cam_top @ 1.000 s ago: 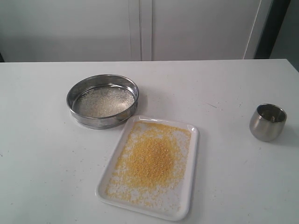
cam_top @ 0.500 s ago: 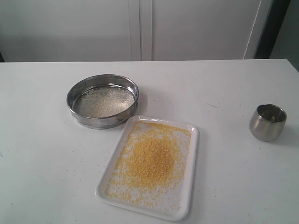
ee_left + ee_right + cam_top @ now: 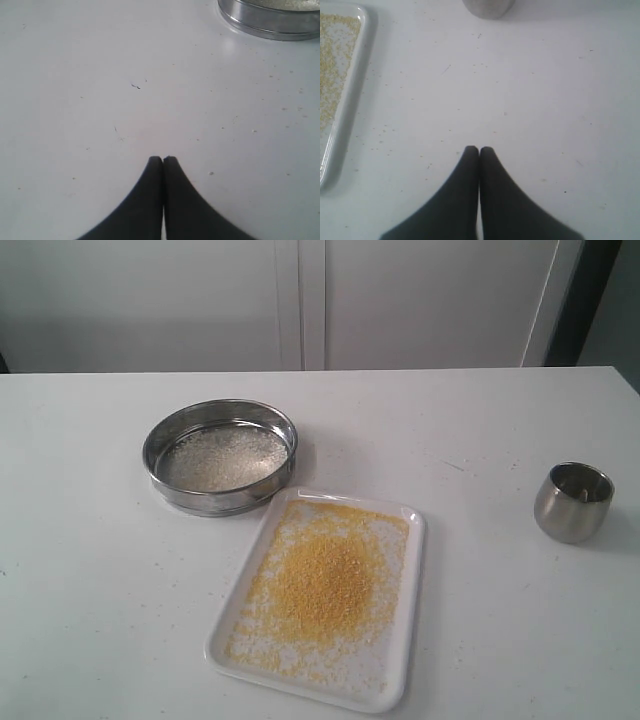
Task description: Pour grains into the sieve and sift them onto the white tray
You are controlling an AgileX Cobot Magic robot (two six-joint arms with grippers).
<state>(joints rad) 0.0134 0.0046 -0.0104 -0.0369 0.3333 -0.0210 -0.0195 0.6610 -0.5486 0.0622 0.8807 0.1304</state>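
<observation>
Exterior view coverage is given of the table [image 3: 100,590] alone, and neither arm is seen in it. From the wrist views, the left gripper [image 3: 162,159] and the right gripper [image 3: 479,148] are each found closed on nothing, fingertips pressed together above bare tabletop. The sieve [image 3: 270,22] is placed well ahead of the left gripper and off to one side, with only its steel wall and a bit of the grain-covered mesh caught in that view. The white tray [image 3: 340,125] lies beside the right gripper's line of reach, and the steel cup [image 3: 487,7] stands well ahead of it. The grains are seen already parted: golden granules [image 3: 325,580] are heaped on the tray, while pale rice-like grains [image 3: 222,457] are held back on the mesh. The sifting is therefore judged to be finished or nearly so. The main risk is judged to lie in a careless sweep of the right arm, by which the low tray rim could be clipped and granules scattered across the table; a few strays are already seen just outside that rim. Should the sieve be lifted anew, a slip could be caused by a poor hold on its thin wall. Against the frames taken a second and half a second ago, no shift of sieve, tray or cup can be made out.
</observation>
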